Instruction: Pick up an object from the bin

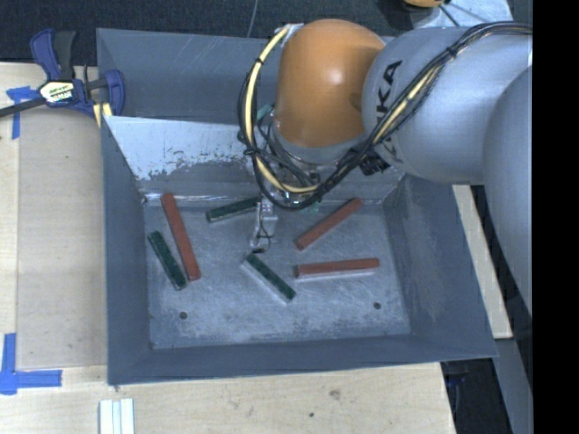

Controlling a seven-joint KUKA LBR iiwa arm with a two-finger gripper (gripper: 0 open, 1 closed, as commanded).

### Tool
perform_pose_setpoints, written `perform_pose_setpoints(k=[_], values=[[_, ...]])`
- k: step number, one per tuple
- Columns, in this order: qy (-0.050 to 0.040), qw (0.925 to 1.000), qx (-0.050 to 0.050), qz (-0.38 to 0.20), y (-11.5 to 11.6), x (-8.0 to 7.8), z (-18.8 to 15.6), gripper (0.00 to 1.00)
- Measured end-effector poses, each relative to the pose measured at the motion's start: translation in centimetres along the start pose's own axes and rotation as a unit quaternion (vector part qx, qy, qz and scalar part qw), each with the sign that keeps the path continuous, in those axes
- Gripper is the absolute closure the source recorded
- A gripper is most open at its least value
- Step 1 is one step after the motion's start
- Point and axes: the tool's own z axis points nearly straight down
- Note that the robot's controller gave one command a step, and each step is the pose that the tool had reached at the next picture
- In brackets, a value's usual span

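Grey metal bin (pixel 127 269), its walls sloping down to a scuffed, speckled floor, held six flat sticks scattered about. The arm, with its rounded orange cover (pixel 326 80) and looped cables, reached in from the right. Its slim gripper (pixel 264 233) hung over the middle of the floor. Whether the gripper was open or closed could not be told from this angle.

Nearest its tip lay a short dark green flat stick (pixel 269 277), slanted, with its upper end just below and left of the tip in the view; whether the two touched was unclear. Another dark green stick (pixel 232 210) lay just left of the gripper, nearer the back wall. To the right lay a slanted reddish-brown flat stick (pixel 327 223) and, below it, a level reddish-brown stick (pixel 336 268) whose left end came close to the short green one. Toward the left wall a long reddish-brown stick (pixel 180 236) and a third dark green stick (pixel 167 259) lay side by side, close together.
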Motion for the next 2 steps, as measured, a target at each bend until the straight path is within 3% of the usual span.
perform_pose_setpoints(k=[1,2], values=[[-0.0042,1.0,-0.001,0.001,0.0,-0.2,-0.5,0.0],[-0.0072,0.9996,-0.002,0.029,-2.1,-0.4,4.0,0.0]])
